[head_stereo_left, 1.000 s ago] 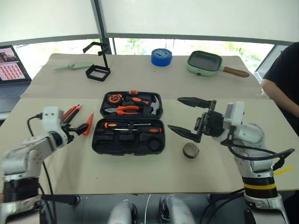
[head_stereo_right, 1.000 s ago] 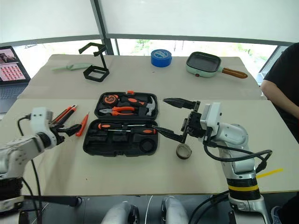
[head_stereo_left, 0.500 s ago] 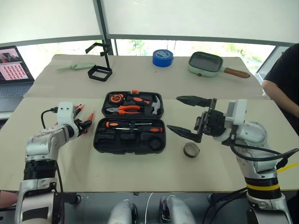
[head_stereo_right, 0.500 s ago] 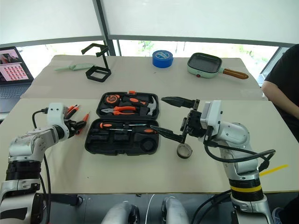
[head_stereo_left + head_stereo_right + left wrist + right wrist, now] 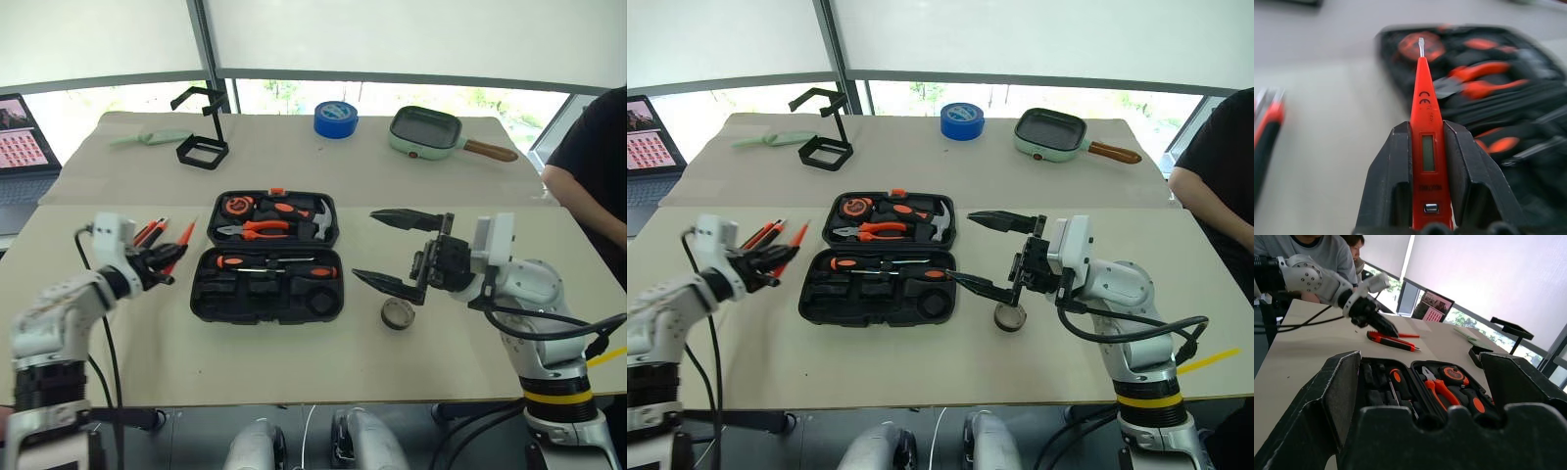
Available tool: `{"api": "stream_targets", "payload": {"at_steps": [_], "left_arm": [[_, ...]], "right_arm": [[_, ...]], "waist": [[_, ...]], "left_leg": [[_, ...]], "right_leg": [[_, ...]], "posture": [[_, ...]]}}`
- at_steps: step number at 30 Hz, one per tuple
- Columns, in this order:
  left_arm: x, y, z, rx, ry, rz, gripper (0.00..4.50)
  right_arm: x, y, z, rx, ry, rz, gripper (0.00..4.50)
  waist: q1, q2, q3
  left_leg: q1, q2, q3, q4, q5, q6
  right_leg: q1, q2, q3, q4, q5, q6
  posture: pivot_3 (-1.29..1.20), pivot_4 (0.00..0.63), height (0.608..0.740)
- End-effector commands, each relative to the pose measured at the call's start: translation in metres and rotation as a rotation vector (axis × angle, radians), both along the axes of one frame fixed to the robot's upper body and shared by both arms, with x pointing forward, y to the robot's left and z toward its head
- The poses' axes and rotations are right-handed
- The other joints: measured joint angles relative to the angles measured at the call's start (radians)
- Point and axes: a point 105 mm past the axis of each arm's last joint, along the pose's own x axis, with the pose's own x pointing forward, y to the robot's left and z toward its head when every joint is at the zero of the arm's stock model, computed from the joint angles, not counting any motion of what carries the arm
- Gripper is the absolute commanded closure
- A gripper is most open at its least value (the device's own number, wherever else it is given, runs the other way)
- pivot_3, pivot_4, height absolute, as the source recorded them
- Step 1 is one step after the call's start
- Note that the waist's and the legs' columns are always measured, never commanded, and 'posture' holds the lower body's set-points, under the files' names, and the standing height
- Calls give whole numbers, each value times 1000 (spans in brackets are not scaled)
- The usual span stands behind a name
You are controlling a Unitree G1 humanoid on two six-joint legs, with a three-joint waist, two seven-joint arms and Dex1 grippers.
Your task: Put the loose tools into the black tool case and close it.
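Note:
The black tool case [image 5: 271,294] lies open mid-table, with pliers, a hammer and screwdrivers in its slots. My left gripper [image 5: 159,262] hovers just left of it, shut on a small orange screwdriver [image 5: 1423,93] whose tip points toward the case. The orange-and-black utility knife [image 5: 147,232] lies on the table behind that gripper. A small dark grey tape roll [image 5: 397,313] sits right of the case. My right gripper [image 5: 370,247] hangs open above the table between case and roll, holding nothing.
At the far side stand a black open stand [image 5: 203,147], a blue tape roll [image 5: 335,118], a green pan [image 5: 428,132] and a pale green tool [image 5: 152,137]. A laptop [image 5: 20,147] is far left. A person [image 5: 588,166] sits at the right edge.
My left gripper has closed on the orange screwdriver and lifted it off the table. The right arm has stayed put.

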Motion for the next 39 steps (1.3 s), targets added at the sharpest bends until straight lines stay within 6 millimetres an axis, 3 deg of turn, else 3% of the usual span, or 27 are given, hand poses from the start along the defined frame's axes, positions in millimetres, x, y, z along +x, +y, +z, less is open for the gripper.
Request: {"api": "stream_targets", "payload": {"at_steps": [1, 5, 7, 11, 20, 39], "left_arm": [[-21, -28, -1, 215, -29, -355, 3947], [-28, -45, -15, 425, 22, -573, 3947], [-18, -53, -21, 525, 27, -606, 3947], [-4, -72, -24, 547, 46, -631, 3947], [3, -71, -44, 670, 71, -675, 3947], [12, -87, -62, 677, 115, -691, 3947]], "right_arm": [[-9, 7, 9, -9, -6, 63, 0], [-8, 7, 1, -62, 37, 74, 0], [-2, 3, -10, -133, 73, 21, 0], [2, -3, -20, -203, 122, -22, 0], [2, -4, -23, -225, 153, -71, 0], [3, -3, -31, -238, 211, -83, 0]], "waist": [[1, 1, 0], [11, 1, 1], [11, 1, 1], [11, 1, 1], [-2, 0, 1], [8, 1, 1]], "left_leg": [[0, 0, 0, 0, 0, 0], [-1, -1, 0, 0, -1, 3], [-2, -1, 0, 1, -4, 8], [-3, -2, 0, 2, -4, 9], [-4, -2, 2, 4, -4, 8], [-7, -3, 2, 16, -8, 15]], "right_leg": [[0, 0, 0, 0, 0, 0], [0, 0, 0, -1, -1, 1], [0, 1, -1, -1, -1, 1], [0, 3, -1, -1, -1, 2], [0, 3, -1, 0, -1, 4], [1, 2, 1, 1, 1, 10]], "posture": [[0, 150, 740], [0, 150, 740], [0, 150, 740], [0, 150, 740], [0, 150, 740], [0, 150, 740]]}}
